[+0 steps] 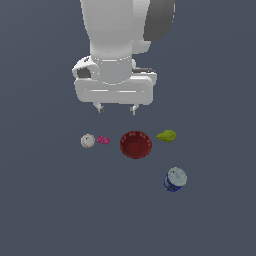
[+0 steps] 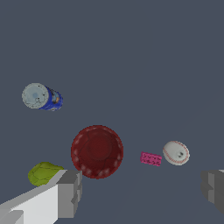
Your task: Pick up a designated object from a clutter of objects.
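The designated object, a tiny magenta-pink studded block (image 1: 103, 140) (image 2: 151, 159), lies flat between the white ball (image 1: 88, 141) (image 2: 176, 152) and the dark red ribbed bowl (image 1: 135, 144) (image 2: 96, 151). A yellow-green pear shape (image 1: 166, 135) (image 2: 43, 173) sits on the bowl's other side, and a blue can with a white top (image 1: 174, 179) (image 2: 42, 97) lies apart from them. My gripper (image 1: 116, 108) (image 2: 142, 192) hangs open above the clutter, behind the block and bowl in the exterior view, with nothing between its fingers (image 2: 70, 194).
All five items rest on a plain dark grey surface (image 1: 50, 210). The ball nearly touches the block on the exterior view's left. The bowl stands a short gap away on the block's other side.
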Robot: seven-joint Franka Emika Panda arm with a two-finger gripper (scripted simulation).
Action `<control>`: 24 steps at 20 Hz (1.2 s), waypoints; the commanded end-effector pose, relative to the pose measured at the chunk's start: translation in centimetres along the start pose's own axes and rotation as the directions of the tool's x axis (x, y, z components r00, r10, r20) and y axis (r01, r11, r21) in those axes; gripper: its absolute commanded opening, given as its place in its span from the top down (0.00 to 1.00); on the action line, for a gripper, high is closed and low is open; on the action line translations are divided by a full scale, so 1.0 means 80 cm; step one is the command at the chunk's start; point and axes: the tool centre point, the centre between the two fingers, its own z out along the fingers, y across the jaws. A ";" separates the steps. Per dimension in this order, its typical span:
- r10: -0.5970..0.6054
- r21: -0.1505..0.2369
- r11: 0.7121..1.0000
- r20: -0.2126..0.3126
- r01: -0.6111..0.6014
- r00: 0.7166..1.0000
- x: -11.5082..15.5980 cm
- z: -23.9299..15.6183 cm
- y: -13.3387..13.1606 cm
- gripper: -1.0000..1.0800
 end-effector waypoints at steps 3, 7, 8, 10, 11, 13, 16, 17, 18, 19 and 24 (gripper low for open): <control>0.000 0.001 1.000 -0.001 0.000 1.000 0.000 0.000 -0.002 0.04; 0.001 0.013 1.000 -0.005 -0.001 1.000 -0.001 -0.004 -0.017 0.04; 0.002 0.016 1.000 -0.006 -0.002 1.000 -0.001 -0.006 -0.022 0.04; 0.005 0.021 1.000 -0.008 -0.005 1.000 -0.002 -0.008 -0.028 0.04; 0.006 0.022 1.000 -0.008 -0.006 1.000 -0.002 -0.009 -0.030 0.04; 0.008 0.023 1.000 -0.008 -0.007 1.000 -0.002 -0.009 -0.030 0.04; 0.002 0.020 1.000 -0.008 -0.002 1.000 -0.002 -0.007 -0.027 0.04; -0.002 0.018 1.000 -0.007 0.002 1.000 -0.002 -0.006 -0.026 0.04; -0.008 0.016 1.000 -0.007 0.008 1.000 -0.002 -0.004 -0.025 0.04; -0.015 0.014 1.000 -0.006 0.015 1.000 -0.002 -0.001 -0.023 0.04; -0.069 -0.004 0.998 0.000 0.069 0.998 -0.002 0.017 -0.010 0.04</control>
